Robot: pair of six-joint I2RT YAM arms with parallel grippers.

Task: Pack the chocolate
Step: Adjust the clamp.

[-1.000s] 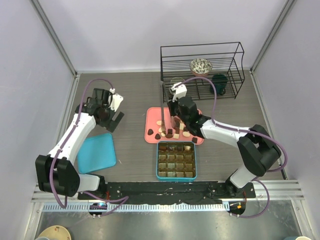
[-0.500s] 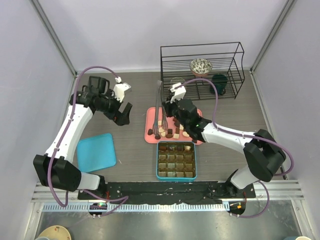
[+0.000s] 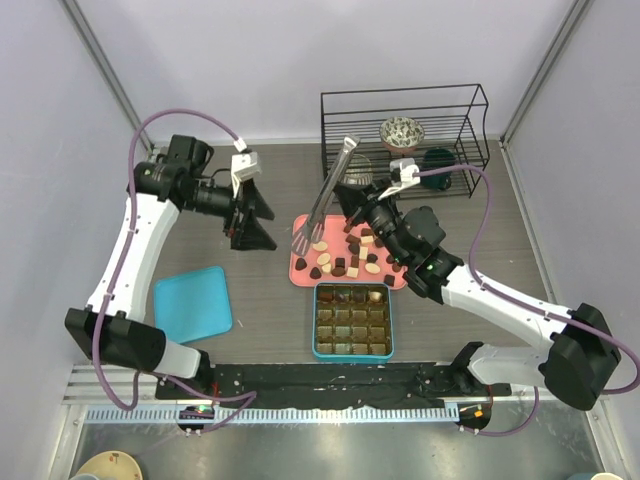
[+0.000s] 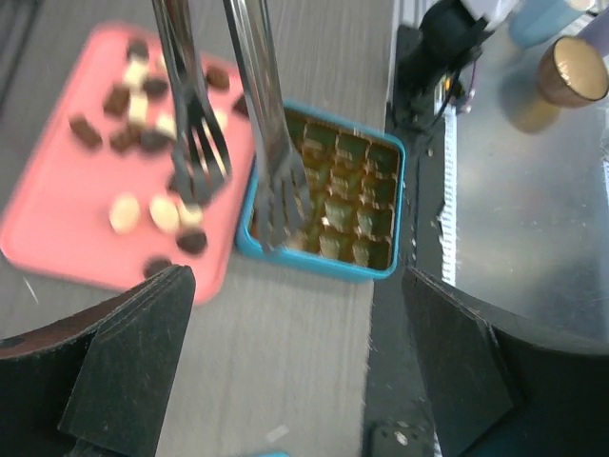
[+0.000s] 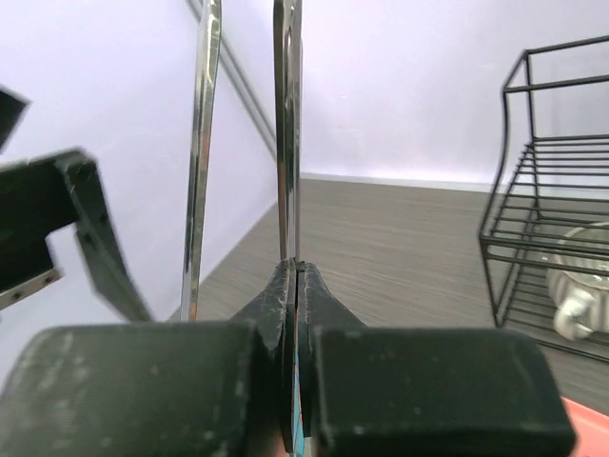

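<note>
Chocolate pieces (image 3: 345,262), small dark-brown, mid-brown and cream bites, lie on your pink rectangular tray (image 3: 299,265) at frame centre, above the teal square box (image 3: 314,320). Your right gripper (image 5: 293,276) is clamped tight on long metal tongs (image 5: 285,143); your left gripper (image 3: 258,220) gapes wide, empty, left of the tray.

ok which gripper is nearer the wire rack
right. the right gripper, shut on the metal tongs, is just in front of the black wire rack; the left gripper, open, hangs farther off to its left
</note>
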